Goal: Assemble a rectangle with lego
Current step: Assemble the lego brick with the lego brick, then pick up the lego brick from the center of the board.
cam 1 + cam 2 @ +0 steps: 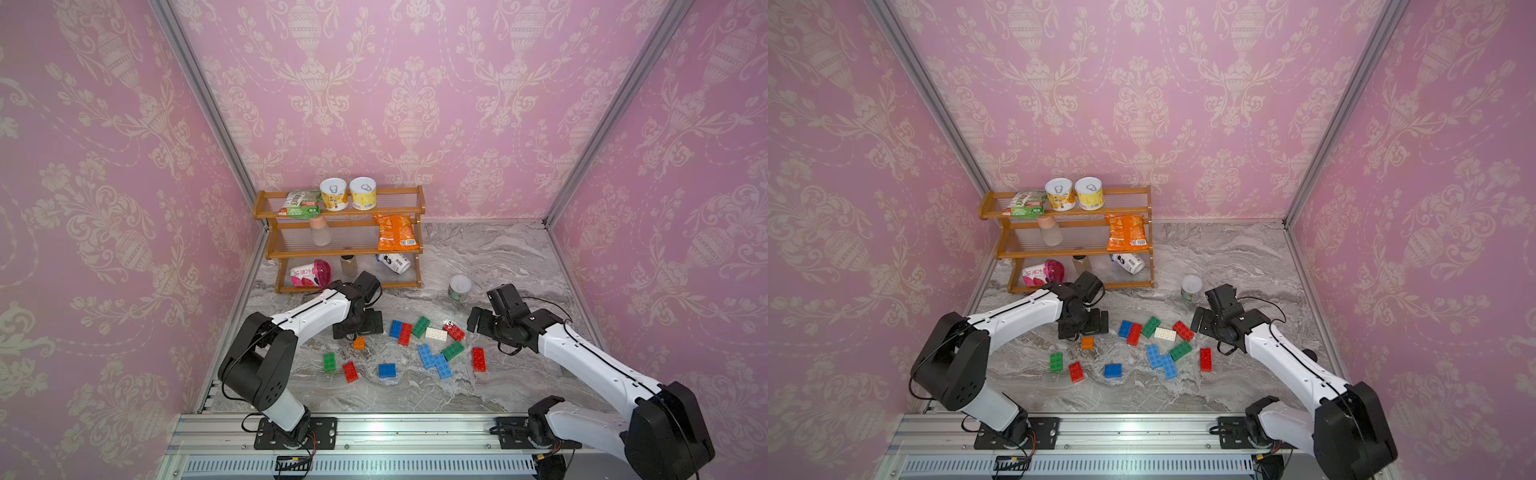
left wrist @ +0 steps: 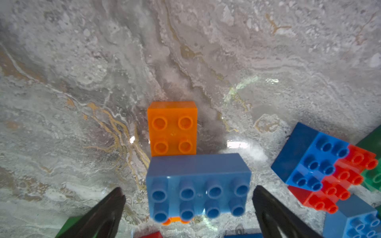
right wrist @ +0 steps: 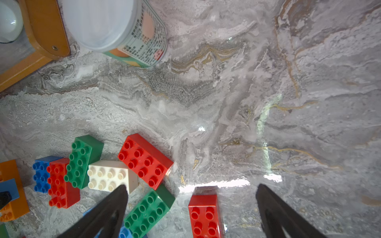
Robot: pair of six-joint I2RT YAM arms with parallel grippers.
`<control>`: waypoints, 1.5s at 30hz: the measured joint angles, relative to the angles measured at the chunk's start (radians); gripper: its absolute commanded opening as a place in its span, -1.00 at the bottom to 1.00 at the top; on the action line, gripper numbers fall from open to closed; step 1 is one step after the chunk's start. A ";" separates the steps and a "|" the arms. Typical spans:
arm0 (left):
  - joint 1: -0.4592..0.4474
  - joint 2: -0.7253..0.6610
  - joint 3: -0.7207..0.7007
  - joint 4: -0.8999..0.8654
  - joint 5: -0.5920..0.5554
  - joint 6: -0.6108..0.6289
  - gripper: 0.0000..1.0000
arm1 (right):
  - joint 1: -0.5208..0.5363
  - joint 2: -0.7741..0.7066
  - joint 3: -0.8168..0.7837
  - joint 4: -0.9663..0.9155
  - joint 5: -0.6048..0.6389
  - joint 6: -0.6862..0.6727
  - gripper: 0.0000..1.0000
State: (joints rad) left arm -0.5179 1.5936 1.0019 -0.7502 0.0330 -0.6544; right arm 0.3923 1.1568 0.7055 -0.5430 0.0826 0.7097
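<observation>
The grey marble table [image 1: 490, 257] carries a wooden shelf [image 1: 324, 252] at its back left, and the lego [image 1: 434, 360] lies loose across its front middle, with no rectangle formed. The left gripper [image 2: 187, 190] hangs at the left end of that scatter with its jaws spread wide, one on either side of a pale blue brick [image 2: 198, 185] and clear of both its ends (the top views hide this brick under the gripper). Orange shows along both long sides of it: an orange brick [image 2: 172, 127] with four studs bare on one side, a sliver on the other; whether that is one piece cannot be told. The right gripper [image 3: 191, 187] is likewise spread and holds nothing; in its wrist view a red brick [image 3: 204, 216] lies on the table between the jaws, near a green brick [image 3: 148, 208] and a white brick [image 3: 111, 177].
</observation>
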 measured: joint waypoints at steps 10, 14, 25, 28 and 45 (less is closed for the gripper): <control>-0.033 -0.097 0.045 0.010 -0.018 0.022 0.99 | 0.000 -0.002 0.000 -0.030 0.021 0.000 0.99; -0.105 -0.117 0.048 0.085 -0.019 0.098 0.98 | -0.005 -0.003 0.000 -0.056 0.033 0.000 0.99; -0.315 -0.005 0.126 0.243 0.017 0.423 0.99 | -0.037 -0.055 0.002 -0.148 0.058 0.000 0.99; -0.340 0.032 0.129 0.274 0.039 0.484 0.98 | -0.060 -0.063 0.002 -0.167 0.063 -0.004 0.99; -0.434 0.193 0.241 0.218 0.036 0.692 0.64 | -0.212 -0.084 0.002 -0.169 0.017 -0.109 0.99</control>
State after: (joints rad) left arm -0.9520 1.7870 1.2427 -0.5323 0.0692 0.0376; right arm 0.1806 1.0729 0.7074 -0.7116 0.0998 0.6003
